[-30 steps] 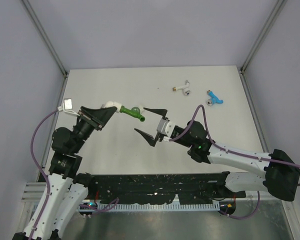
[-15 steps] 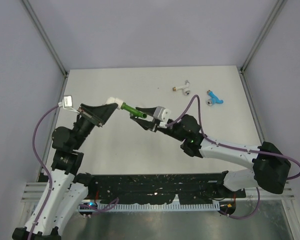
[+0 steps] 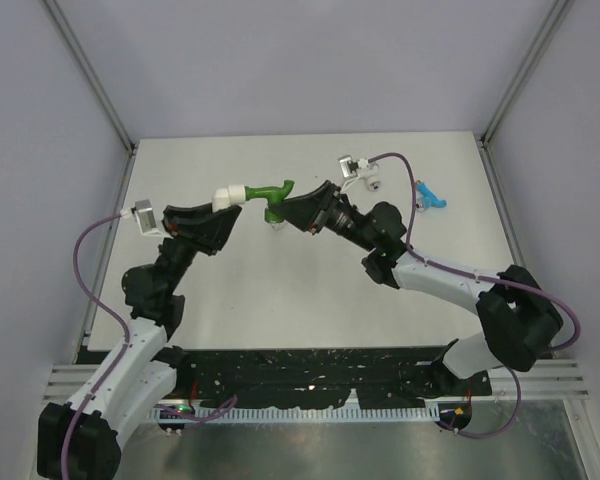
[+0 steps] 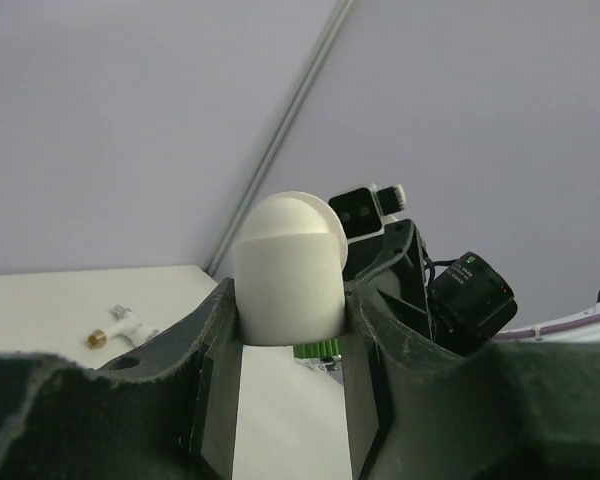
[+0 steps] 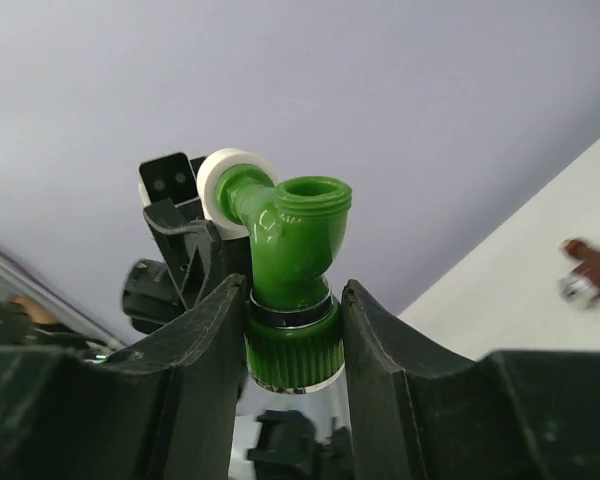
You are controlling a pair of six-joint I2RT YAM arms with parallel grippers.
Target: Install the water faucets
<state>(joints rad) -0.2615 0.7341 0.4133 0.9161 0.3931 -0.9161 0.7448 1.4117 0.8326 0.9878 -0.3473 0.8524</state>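
Note:
The green water faucet (image 3: 271,191) hangs above the table's middle, its stem joined to a stubby white pipe fitting (image 3: 228,196). My left gripper (image 3: 223,207) is shut on that fitting (image 4: 288,270). My right gripper (image 3: 288,208) is shut on the green faucet's ribbed knob (image 5: 292,348), with the faucet's open mouth pointing up in the right wrist view. A blue faucet (image 3: 429,193) and a white faucet (image 3: 369,179) lie at the back right of the table. A brown faucet (image 5: 592,272) lies on the table in the right wrist view.
The white table (image 3: 280,300) is walled by grey panels with metal posts at the back corners. A black rail (image 3: 310,375) runs along the near edge between the arm bases. The right arm's purple cable (image 3: 412,190) loops over the loose faucets.
My right gripper was open and apart a second ago; it has moved in and shut on the green faucet. Both grippers have shifted toward the back and the faucet has turned.

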